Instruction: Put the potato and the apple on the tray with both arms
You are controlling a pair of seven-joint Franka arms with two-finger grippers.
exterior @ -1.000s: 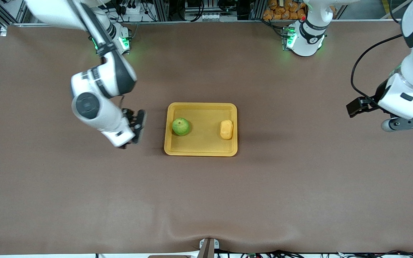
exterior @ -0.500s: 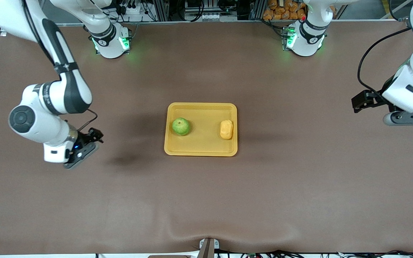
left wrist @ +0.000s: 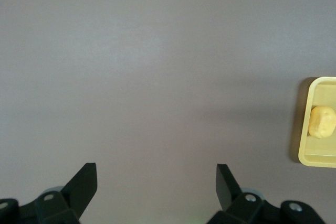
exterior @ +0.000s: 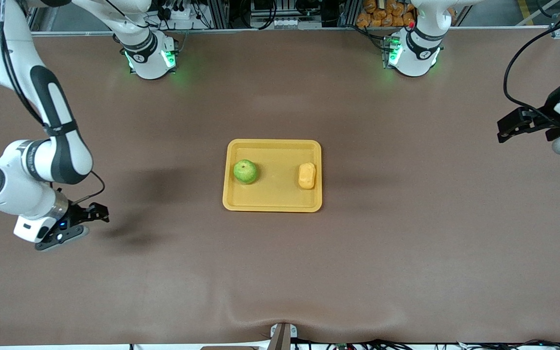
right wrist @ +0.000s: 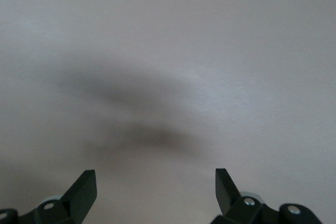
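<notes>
The yellow tray (exterior: 276, 192) lies in the middle of the table. The green apple (exterior: 245, 171) sits in it at the right arm's end. The yellow-orange potato (exterior: 306, 175) sits in it at the left arm's end. My right gripper (exterior: 94, 214) is open and empty, above bare table well off toward the right arm's end. My left gripper (exterior: 509, 127) is open and empty, above bare table toward the left arm's end. The left wrist view shows its open gripper (left wrist: 156, 174), the tray's edge (left wrist: 303, 129) and the potato (left wrist: 321, 121). The right wrist view shows its open gripper (right wrist: 156, 179) over bare mat.
A brown mat (exterior: 406, 243) covers the whole table. The two arm bases (exterior: 149, 53) (exterior: 413, 51), lit green, stand at the edge farthest from the front camera. A small bracket (exterior: 282, 335) sits at the edge nearest to it.
Both arms have drawn away from the tray. The right gripper swung out toward its end of the table; the left gripper moved farther toward its own end. Apple and potato have not moved.
</notes>
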